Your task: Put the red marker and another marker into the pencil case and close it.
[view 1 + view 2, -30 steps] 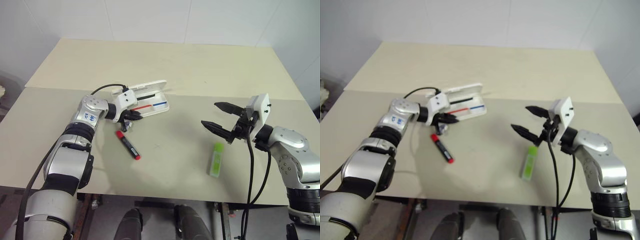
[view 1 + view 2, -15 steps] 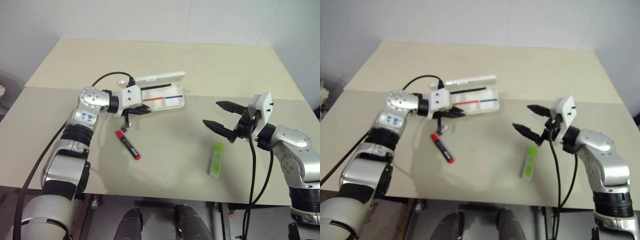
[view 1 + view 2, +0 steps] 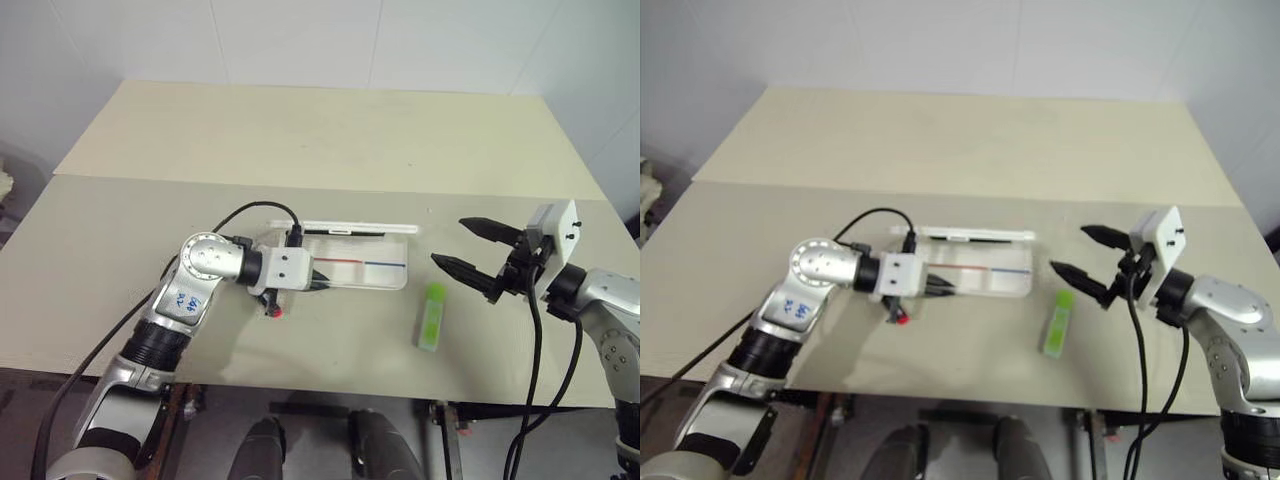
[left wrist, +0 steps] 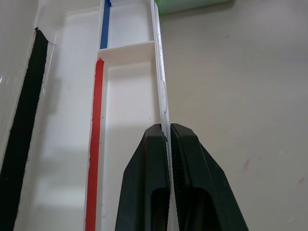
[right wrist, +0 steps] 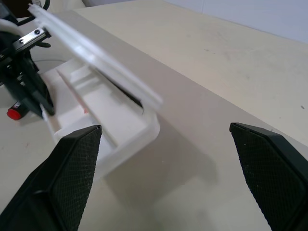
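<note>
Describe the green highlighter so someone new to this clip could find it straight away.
On the beige table, look near the front edge, just beyond the open white pencil case on the robot's right. The green highlighter lies flat there, below the open right gripper. It is the one bright green, stubby thing in sight.

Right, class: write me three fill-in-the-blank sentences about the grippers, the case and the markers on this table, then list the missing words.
1. The left gripper is shut on the near wall of the open ____.
2. The right gripper's fingers stand ____, holding nothing.
3. The marker lying on the table between the case and the right gripper is ____.

Missing words: case; open; green
</note>
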### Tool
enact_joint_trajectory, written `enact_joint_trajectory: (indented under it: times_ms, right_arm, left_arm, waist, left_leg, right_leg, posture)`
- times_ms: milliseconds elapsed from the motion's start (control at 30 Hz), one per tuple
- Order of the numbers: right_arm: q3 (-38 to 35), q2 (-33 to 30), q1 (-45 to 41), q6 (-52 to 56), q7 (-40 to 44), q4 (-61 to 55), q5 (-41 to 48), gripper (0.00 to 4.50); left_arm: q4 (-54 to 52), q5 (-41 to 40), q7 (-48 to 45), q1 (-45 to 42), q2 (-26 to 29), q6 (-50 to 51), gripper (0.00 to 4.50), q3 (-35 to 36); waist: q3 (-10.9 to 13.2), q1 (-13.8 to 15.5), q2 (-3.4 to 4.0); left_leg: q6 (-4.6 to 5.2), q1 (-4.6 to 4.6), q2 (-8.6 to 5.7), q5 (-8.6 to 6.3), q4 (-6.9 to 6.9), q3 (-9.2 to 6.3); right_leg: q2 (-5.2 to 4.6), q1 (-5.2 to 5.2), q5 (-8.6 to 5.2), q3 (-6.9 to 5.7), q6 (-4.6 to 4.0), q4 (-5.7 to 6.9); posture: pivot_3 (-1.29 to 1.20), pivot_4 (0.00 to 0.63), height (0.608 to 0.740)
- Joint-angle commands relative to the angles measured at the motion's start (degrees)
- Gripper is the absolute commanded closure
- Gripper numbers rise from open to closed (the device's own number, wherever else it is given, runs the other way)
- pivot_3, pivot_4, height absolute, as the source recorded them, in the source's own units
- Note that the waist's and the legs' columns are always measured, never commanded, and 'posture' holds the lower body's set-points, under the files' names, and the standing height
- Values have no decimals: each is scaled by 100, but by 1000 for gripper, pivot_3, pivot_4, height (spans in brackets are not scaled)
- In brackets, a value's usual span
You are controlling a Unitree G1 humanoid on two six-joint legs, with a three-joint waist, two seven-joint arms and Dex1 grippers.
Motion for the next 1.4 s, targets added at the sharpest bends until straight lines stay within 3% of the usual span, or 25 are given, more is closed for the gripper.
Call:
enact_joint_trajectory:
  times_ms: [33, 700, 800, 1167, 1400]
  right_arm:
    - [-253, -65, 45, 24, -114, -321, 131, 0]
    - [-601, -282, 379, 297, -203, -583, 222, 0]
    - [-591, -253, 393, 304, -231, -612, 234, 0]
    - [-534, -229, 328, 321, -267, -650, 235, 0]
    - [-491, -226, 241, 296, -248, -581, 219, 0]
  left_arm:
    - [-274, -78, 149, 80, -58, 190, 4490, -107]
    - [-186, -148, 319, 425, 54, 583, 4490, -244]
    - [-120, -174, 356, 416, 12, 577, 3758, -224]
    - [-157, -305, 308, 340, -57, 671, 59, -233]
    - [-457, -229, 481, 305, -64, 716, 23, -221]
  waist:
    - [0, 0, 0]
    - [0, 1, 0]
    - [0, 2, 0]
    - [0, 1, 0]
    - [0, 2, 0]
  left_leg:
    - [0, -1, -1, 0, 8, 0]
    - [0, -9, 0, 0, 30, 6]
    - [1, -9, -1, 0, 30, 6]
    - [1, -11, -1, 0, 30, 6]
    - [0, -11, -1, 0, 30, 6]
  right_leg:
    - [0, 1, 2, 0, 2, 0]
    - [1, 10, 23, 7, 14, -20]
    - [1, 10, 23, 7, 14, -21]
    - [0, 10, 24, 8, 16, -24]
    - [1, 10, 25, 9, 17, -25]
  posture:
    - [0, 150, 740]
    - [0, 150, 740]
    - [0, 150, 740]
    - [0, 150, 740]
    - [0, 150, 740]
